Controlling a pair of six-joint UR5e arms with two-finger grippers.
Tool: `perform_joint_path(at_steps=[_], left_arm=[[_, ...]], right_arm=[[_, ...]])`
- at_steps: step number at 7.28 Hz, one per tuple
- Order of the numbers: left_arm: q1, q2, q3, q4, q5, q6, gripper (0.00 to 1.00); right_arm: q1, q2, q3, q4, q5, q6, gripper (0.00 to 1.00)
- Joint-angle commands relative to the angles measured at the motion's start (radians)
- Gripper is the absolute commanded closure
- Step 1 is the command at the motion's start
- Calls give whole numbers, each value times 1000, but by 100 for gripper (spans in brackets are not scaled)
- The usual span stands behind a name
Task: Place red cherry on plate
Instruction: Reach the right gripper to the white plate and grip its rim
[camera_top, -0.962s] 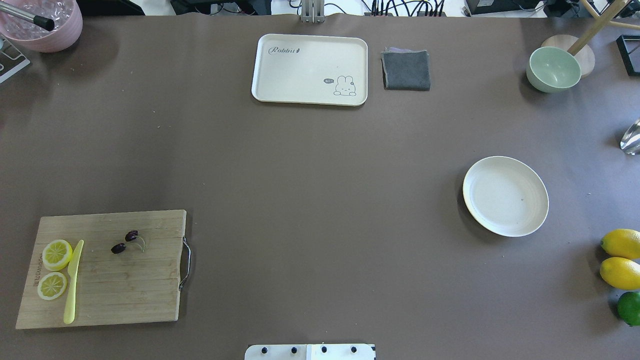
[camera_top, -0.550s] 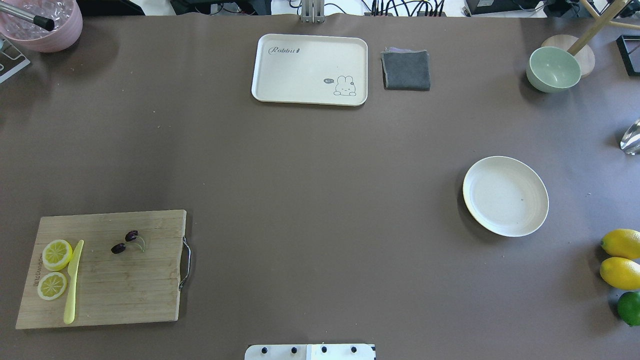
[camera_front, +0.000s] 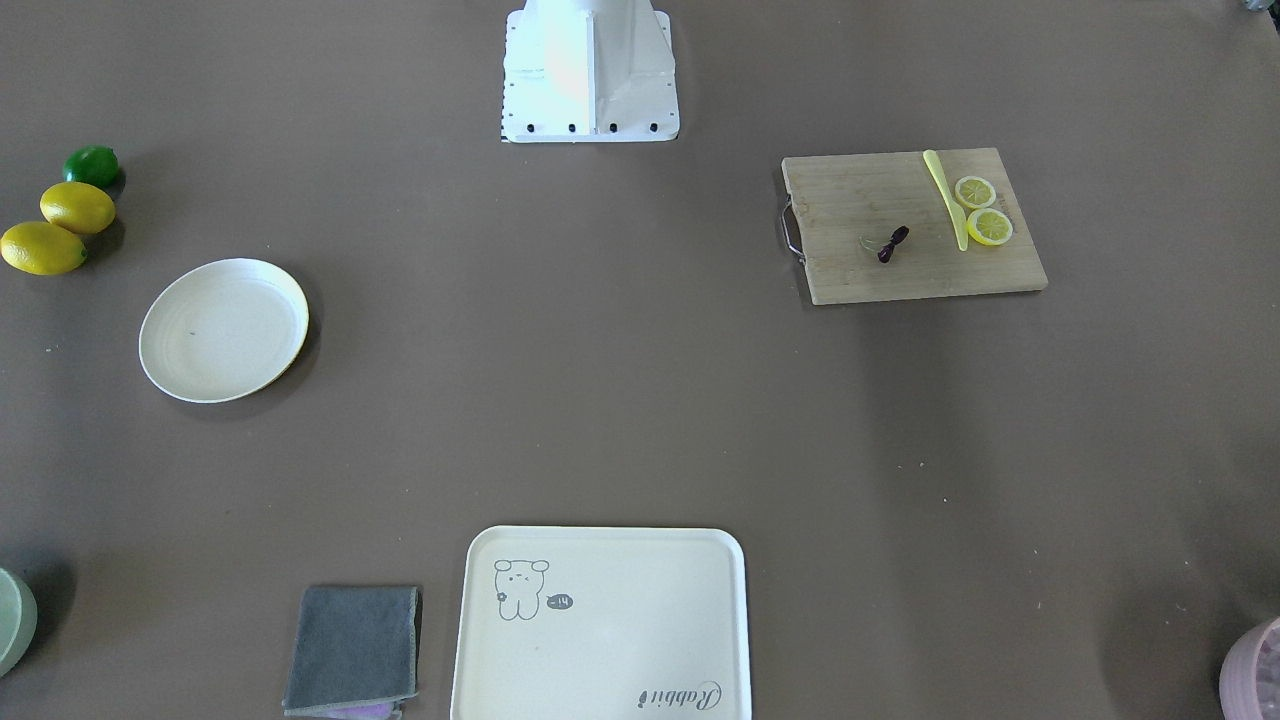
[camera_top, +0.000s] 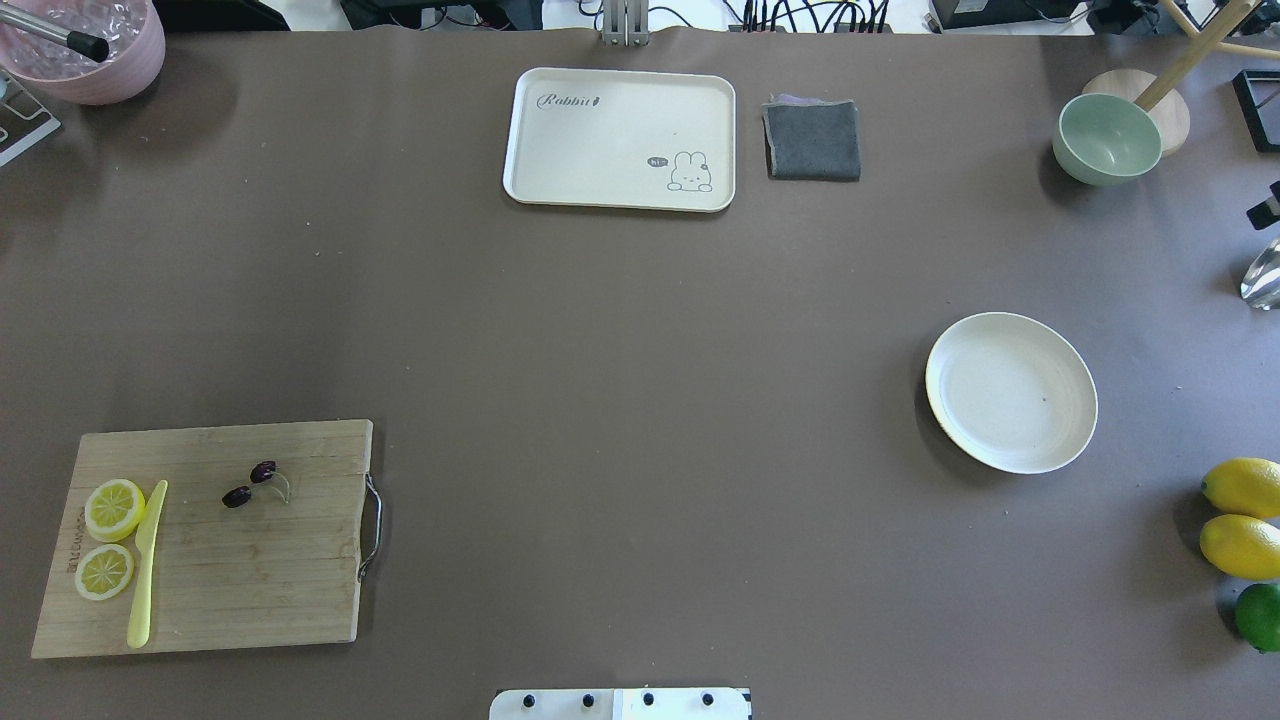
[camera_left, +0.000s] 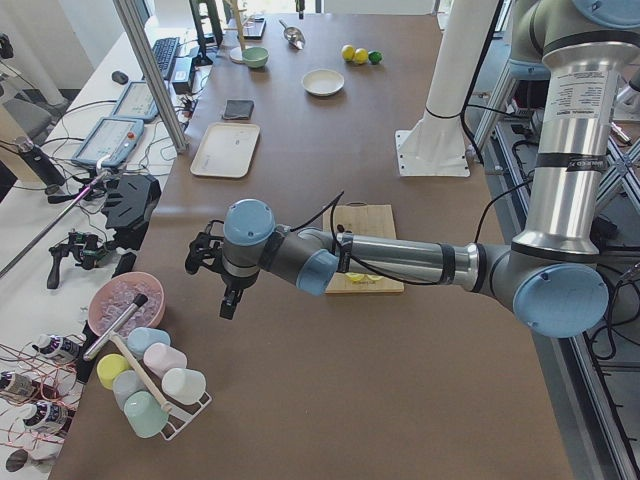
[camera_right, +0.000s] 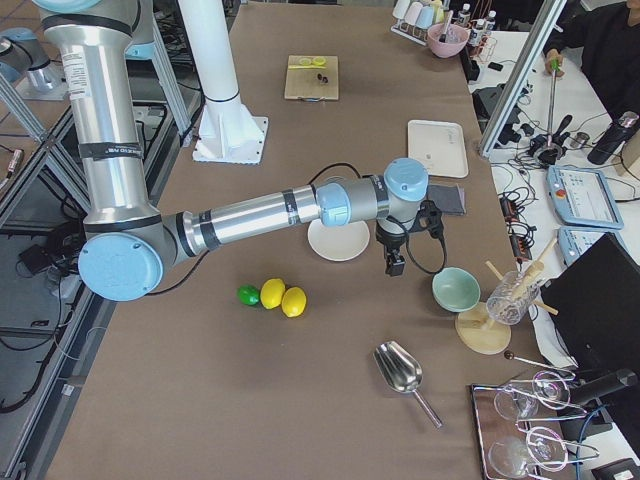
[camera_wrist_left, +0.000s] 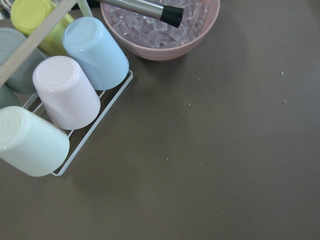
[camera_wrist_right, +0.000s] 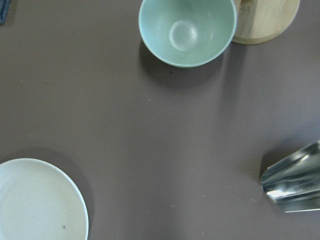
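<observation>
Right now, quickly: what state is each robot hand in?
Left hand: open and empty.
Right hand: open and empty too.

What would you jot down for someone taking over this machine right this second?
Left gripper: hangs near the pink ice bowl; open.
Right gripper: hangs between the plate and green bowl; open too.
Red cherry: lies on the cutting board, untouched.
Done: nothing. Left: grasp the cherry, carry it to the empty plate.
</observation>
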Motion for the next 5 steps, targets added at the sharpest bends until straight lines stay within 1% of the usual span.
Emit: perform_joint_path(at_steps=[1, 2, 3, 4, 5], left_arm=[[6, -21, 16, -19, 1, -10, 2], [6, -30, 59, -19, 0, -23, 2], [6, -31, 73, -19, 0, -49, 2], [6, -32, 75, -21, 0, -75, 2], [4, -23, 78, -54, 0, -76, 2]], right_arm=[[-146, -51, 28, 240, -22, 195, 1], [-227, -103, 22, 420, -78, 339, 0], [-278, -135, 2, 520, -103, 424, 0], [-313, -163, -19, 578, -127, 488, 0], [-350, -168, -56, 631, -155, 513, 0]])
